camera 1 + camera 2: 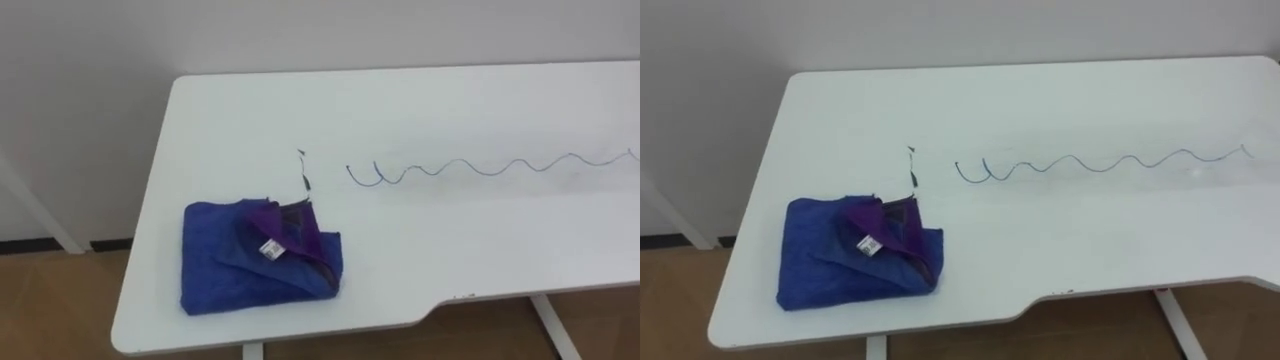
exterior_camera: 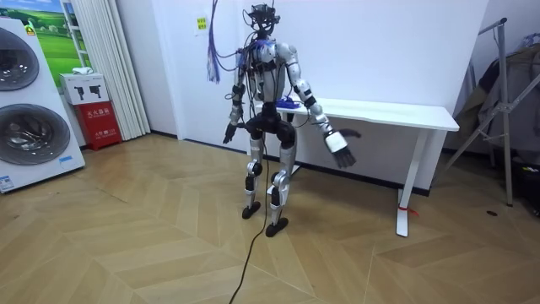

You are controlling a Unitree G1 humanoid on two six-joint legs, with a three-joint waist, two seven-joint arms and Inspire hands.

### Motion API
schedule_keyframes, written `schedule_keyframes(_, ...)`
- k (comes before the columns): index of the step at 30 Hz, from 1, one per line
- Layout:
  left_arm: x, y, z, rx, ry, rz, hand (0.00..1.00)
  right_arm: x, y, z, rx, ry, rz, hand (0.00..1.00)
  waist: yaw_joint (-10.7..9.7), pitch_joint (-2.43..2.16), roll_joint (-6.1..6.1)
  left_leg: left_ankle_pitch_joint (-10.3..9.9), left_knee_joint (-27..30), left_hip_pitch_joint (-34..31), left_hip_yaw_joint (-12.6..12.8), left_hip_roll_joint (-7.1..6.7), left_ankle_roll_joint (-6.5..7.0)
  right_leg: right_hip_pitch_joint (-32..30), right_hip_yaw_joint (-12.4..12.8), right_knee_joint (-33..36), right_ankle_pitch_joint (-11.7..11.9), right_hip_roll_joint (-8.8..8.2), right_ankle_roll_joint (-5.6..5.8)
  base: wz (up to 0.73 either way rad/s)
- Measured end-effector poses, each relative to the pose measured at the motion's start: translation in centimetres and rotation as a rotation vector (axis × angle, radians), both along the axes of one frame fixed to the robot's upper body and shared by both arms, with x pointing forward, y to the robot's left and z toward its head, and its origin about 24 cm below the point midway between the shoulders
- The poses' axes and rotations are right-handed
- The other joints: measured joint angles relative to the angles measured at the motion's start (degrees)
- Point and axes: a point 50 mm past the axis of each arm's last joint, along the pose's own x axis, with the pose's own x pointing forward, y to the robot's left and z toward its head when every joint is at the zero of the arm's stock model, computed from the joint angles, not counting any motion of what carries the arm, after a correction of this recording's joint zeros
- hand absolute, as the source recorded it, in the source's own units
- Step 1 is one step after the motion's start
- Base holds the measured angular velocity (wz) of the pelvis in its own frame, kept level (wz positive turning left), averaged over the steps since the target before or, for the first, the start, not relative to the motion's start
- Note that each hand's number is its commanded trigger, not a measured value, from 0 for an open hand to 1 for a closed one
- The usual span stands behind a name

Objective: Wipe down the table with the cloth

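Observation:
A blue cloth [image 1: 255,258] with a purple inner fold and a small white tag lies crumpled near the front left corner of the white table [image 1: 450,110]. A wavy blue pen line [image 1: 480,168] runs across the tabletop to the cloth's right. A short dark mark [image 1: 303,175] sits just behind the cloth. In the room view I stand at the table's [image 2: 396,114] left end, facing it, with the cloth [image 2: 287,103] in front of me. My right hand [image 2: 342,143] hangs open, out to the side and below table height. My left hand [image 2: 228,133] hangs at hip height.
The table stands against a white wall, and its front edge has a curved cut-out [image 1: 450,300]. Two washing machines [image 2: 29,110] and a red box [image 2: 99,122] stand at the room view's left. A metal rack [image 2: 506,110] stands at its right. Wood floor lies all around.

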Motion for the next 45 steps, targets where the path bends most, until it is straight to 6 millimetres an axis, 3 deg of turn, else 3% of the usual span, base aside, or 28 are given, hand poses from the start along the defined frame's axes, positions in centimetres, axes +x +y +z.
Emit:
schedule_keyframes(4,0.8,0.2,0.1,0.009,-0.026,-0.016,0.0,5.8,-2.4,3.4,-0.216,-0.114,0.096,0.0,0.6,-0.28,-0.47,0.0,0.1,-0.7,0.5,0.0,0.11,-1.0,0.7,0.6,0.4,0.05,0.19,-0.05)
schedule_keyframes(8,1.0,-0.2,0.0,-0.008,-0.024,-0.052,0.0,10.5,-3.0,7.3,-0.448,-0.187,0.257,0.0,1.4,-0.18,0.12,0.1,-0.5,-0.4,0.7,0.03,0.18,-1.4,0.7,1.0,0.5,0.07,0.42,-0.04)
schedule_keyframes(13,1.4,-0.6,-0.1,-0.021,-0.023,-0.099,0.0,16.2,-0.9,13.5,-0.8,-0.299,0.576,0.0,2.2,-0.11,0.75,0.1,-1.7,0.4,0.9,0.02,0.3,-1.4,0.5,0.9,0.5,0.08,0.44,-0.02)
schedule_keyframes(17,1.5,-0.8,-0.1,-0.025,-0.033,-0.115,0.0,17.9,0.5,16.8,-0.973,-0.37,0.682,0.0,4.2,-0.29,1.18,0.1,-2.1,0.5,1.1,0.02,0.3,-1.4,0.5,0.9,0.6,0.08,0.56,-0.02)
schedule_keyframes(22,1.5,-1.1,-0.1,-0.031,-0.043,-0.138,0.0,20.1,4.5,20.1,-1.126,-0.5,0.861,0.0,5.8,-0.26,1.11,0.2,-3.1,1.4,-0.2,0.02,0.32,-1.0,-1.1,1.3,0.6,0.16,0.57,0.06)
schedule_keyframes(27,1.9,-2.0,-0.2,-0.05,-0.049,-0.201,0.0,21.2,7.7,20.8,-1.193,-0.52,1.064,0.0,7.9,-0.11,0.97,0.3,-3.9,2.2,-1.9,0.19,0.35,-1.2,-3.0,2.8,0.6,0.2,0.57,0.02)
schedule_keyframes(30,2.3,-2.2,-0.3,-0.057,-0.058,-0.207,0.0,21.7,10.3,21.8,-1.246,-0.572,1.181,0.0,8.7,0.36,0.59,0.3,-4.0,2.0,-2.0,0.2,0.35,-1.3,-3.4,2.8,0.6,0.25,0.57,0.02)
schedule_keyframes(32,2.4,-2.4,-0.3,-0.062,-0.059,-0.224,0.0,21.8,11.7,22.3,-1.291,-0.583,1.266,0.0,9.2,0.37,0.64,0.3,-4.1,2.3,-3.9,0.3,0.35,-1.5,-4.5,3.6,0.6,0.3,0.57,-0.06)
schedule_keyframes(33,2.7,-2.6,-0.4,-0.067,-0.061,-0.242,0.0,21.8,12.5,22.5,-1.326,-0.579,1.322,0.0,9.6,0.37,1.55,0.4,-4.5,3.1,-8.1,1.72,0.41,-3.7,-5.4,8.3,0.5,0.84,0.58,-0.38)
schedule_keyframes(34,3.0,-2.5,-0.3,-0.064,-0.074,-0.263,0.0,22.0,13.5,22.4,-1.332,-0.597,1.382,0.0,10.6,0.38,3.17,0.4,-4.8,3.3,-14.9,4.05,0.38,-7.7,-3.3,8.1,-0.5,2.93,-0.09,-0.63)
schedule_keyframes(35,3.0,-2.3,-0.2,-0.057,-0.075,-0.265,0.0,22.2,14.3,22.6,-1.338,-0.62,1.414,0.0,10.8,0.46,3.3,0.4,-4.7,2.9,-16.7,4.88,0.32,-10.0,-2.1,4.9,0.2,4.19,-1.02,-0.71)
schedule_keyframes(36,2.8,-1.9,-0.2,-0.05,-0.068,-0.254,0.0,22.3,15.8,22.9,-1.361,-0.663,1.47,0.0,10.1,0.36,3.15,-0.2,-4.3,1.6,-16.3,6.31,-1.34,-12.7,-4.2,1.1,8.6,4.75,-3.48,-0.12)
schedule_keyframes(37,2.5,-1.9,-0.3,-0.052,-0.053,-0.256,0.0,22.0,16.5,22.5,-1.35,-0.666,1.496,0.0,7.6,0.16,2.98,0.0,-4.4,1.4,-12.3,6.37,-2.51,-11.8,-5.9,1.4,9.4,4.88,-3.21,0.24)
schedule_keyframes(39,3.6,-2.5,-0.4,-0.066,-0.077,-0.303,0.0,22.0,17.0,22.1,-1.332,-0.657,1.527,0.0,7.1,0.2,3.07,0.4,-5.1,1.3,-7.1,5.71,-2.4,-10.1,-5.4,0.7,9.4,4.64,-3.2,0.47)
schedule_keyframes(40,4.3,-2.7,-0.4,-0.068,-0.093,-0.325,0.0,21.9,17.4,21.7,-1.322,-0.651,1.556,0.0,7.3,0.02,2.96,0.7,-5.6,1.4,-5.8,5.78,-1.92,-9.7,-5.1,0.6,9.4,4.77,-3.11,0.34)
schedule_keyframes(44,4.6,-2.8,-0.5,-0.075,-0.071,-0.359,0.0,21.2,19.9,20.1,-1.302,-0.612,1.742,0.0,9.5,-0.61,1.58,0.9,-5.7,1.8,-5.9,4.67,-1.63,-9.1,-5.9,-0.3,9.2,4.88,-2.81,0.08)
schedule_keyframes(45,4.3,-2.9,-0.7,-0.084,-0.054,-0.358,0.0,20.9,20.7,19.6,-1.287,-0.609,1.796,0.0,10.5,-0.56,1.39,0.8,-5.7,2.2,-5.8,4.46,-1.57,-8.7,-5.9,-0.3,9.2,4.74,-2.81,0.05)
